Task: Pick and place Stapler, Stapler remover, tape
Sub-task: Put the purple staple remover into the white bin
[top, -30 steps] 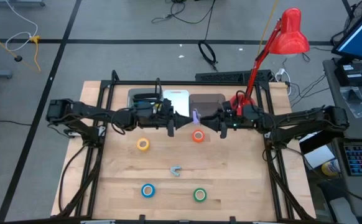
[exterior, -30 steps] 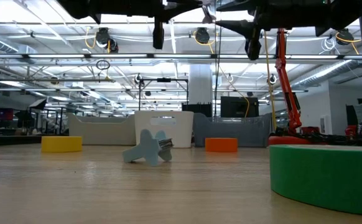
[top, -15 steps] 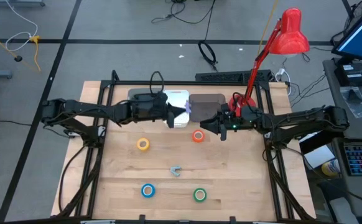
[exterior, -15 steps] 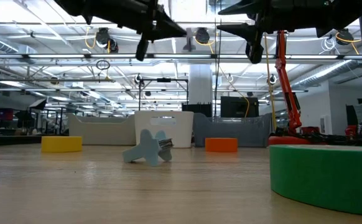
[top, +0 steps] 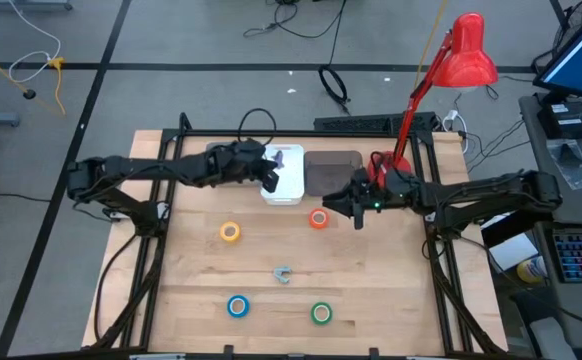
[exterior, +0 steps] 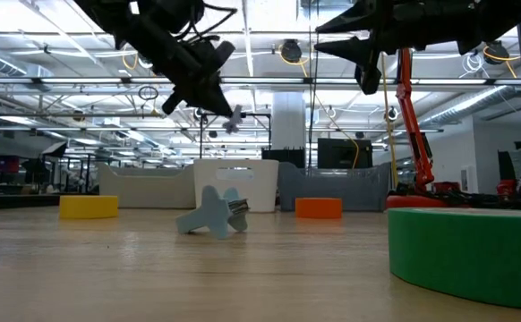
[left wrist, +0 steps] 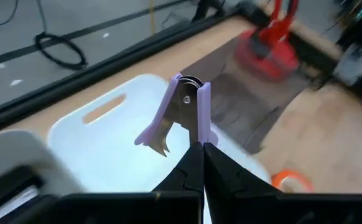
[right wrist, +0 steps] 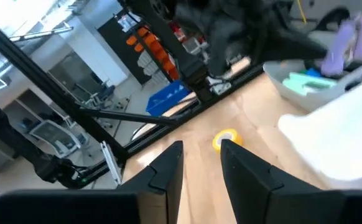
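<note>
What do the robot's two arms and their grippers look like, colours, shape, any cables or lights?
Both arms are dark, nearly black, slim and jointed, with black cables looping along them. The left gripper ends in two narrow, tapering black fingers. The right gripper has two flat, dark fingers, and a small green light shows near its wrist in the high view. No other markings can be made out.

Left gripper (top: 271, 178) blocks the white bin (top: 289, 188); tabletop (top: 371, 275) between tape rolls holds a light-blue staple remover.
</note>
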Robot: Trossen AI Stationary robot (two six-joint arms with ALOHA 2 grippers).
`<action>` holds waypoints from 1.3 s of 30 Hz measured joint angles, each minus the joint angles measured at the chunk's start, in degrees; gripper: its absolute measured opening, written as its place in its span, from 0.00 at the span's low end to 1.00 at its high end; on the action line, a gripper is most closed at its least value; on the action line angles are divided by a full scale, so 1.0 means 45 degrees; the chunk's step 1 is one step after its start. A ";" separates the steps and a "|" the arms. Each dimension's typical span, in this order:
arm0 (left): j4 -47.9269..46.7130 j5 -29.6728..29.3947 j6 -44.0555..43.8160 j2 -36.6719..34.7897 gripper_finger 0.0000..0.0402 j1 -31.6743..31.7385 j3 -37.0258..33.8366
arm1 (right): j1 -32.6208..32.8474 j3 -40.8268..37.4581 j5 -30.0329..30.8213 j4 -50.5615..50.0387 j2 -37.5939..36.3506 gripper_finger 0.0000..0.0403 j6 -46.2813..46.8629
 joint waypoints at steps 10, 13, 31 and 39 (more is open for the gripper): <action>-0.2508 0.0014 0.2353 0.1396 0.00 0.0477 0.2350 | -0.0752 0.0000 0.0022 -0.2839 -0.1649 0.22 -0.3349; -0.3470 0.0028 0.2925 0.2481 0.00 0.0594 0.3475 | -0.0862 0.0000 0.0058 -0.4015 -0.2352 0.22 -0.4293; -0.7266 0.0766 0.3884 0.6665 0.00 0.1479 0.6532 | -0.0960 0.0000 0.0049 -0.8907 -0.4646 0.23 -0.4215; -0.7304 0.1184 0.3836 0.6869 0.00 0.1737 0.6522 | -0.0960 0.0000 0.0053 -0.9028 -0.5200 0.22 -0.4897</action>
